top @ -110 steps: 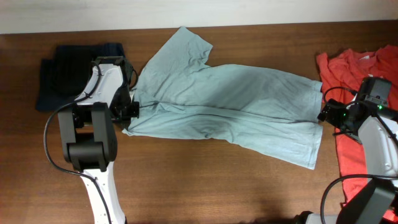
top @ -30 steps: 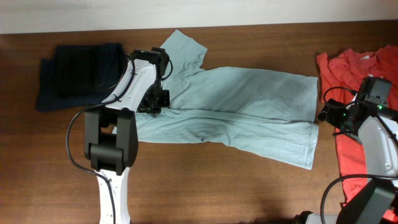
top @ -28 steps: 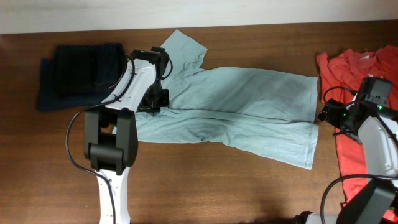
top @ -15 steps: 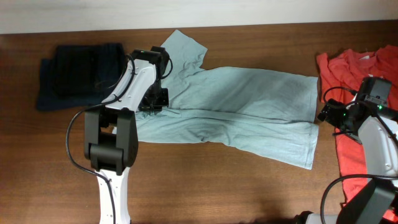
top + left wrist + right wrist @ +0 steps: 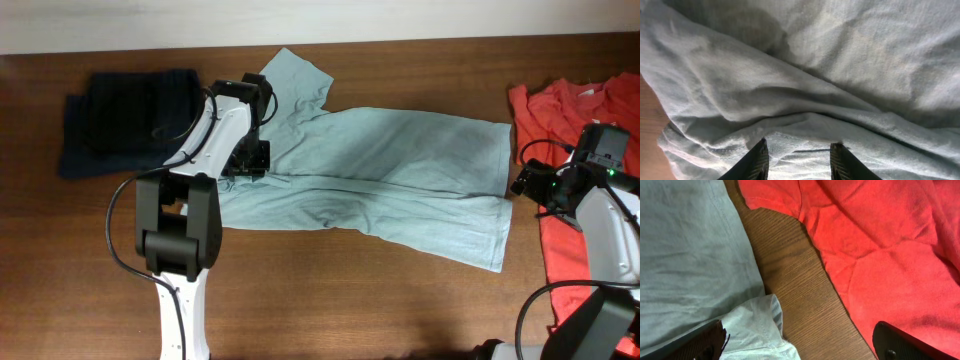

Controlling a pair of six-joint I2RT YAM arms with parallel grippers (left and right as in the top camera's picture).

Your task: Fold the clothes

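Nothing legible shows anywhere — no label, brand or number on the pale grey-blue T-shirt [image 5: 400,170], nor on the dark navy pieces [image 5: 120,120] to its left. The red-orange T-shirt [image 5: 560,115], to its right, bears a pale mark [image 5: 585,93] (too small to read).

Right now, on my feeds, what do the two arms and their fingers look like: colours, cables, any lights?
Both arms share one build: white links joined by chunky black joint housings. The left arm trails a thin black cable that loops beside its lower links. The right arm has black cable loops near its wrist and a small green light. The fingers are dark and tapered.
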